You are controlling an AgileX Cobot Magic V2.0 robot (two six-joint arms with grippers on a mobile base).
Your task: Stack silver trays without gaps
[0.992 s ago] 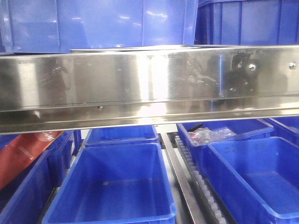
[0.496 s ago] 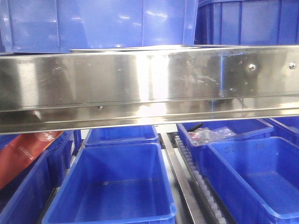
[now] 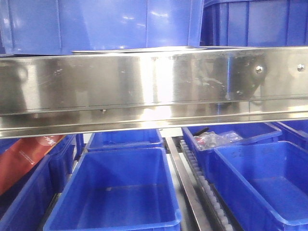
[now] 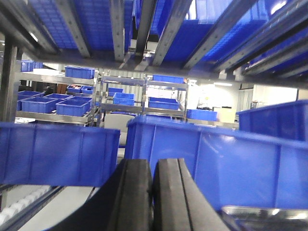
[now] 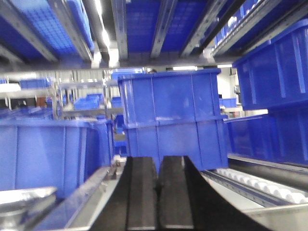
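Tray: shallow dull silver-grey metal tray (image 3: 134,48), seen edge-on, thin rim strip.
Left gripper (image 4: 153,192): closed, nothing held.
Right gripper (image 5: 158,192): closed, nothing held.

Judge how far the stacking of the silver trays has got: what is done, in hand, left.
Done: unprovable; the front view shows only a thin tray rim above the steel beam. In hand: nothing; left fingers and right fingers are shut, empty. Left: a tray lies beside the left fingers, a tray edge beside the right; probably nesting remains.
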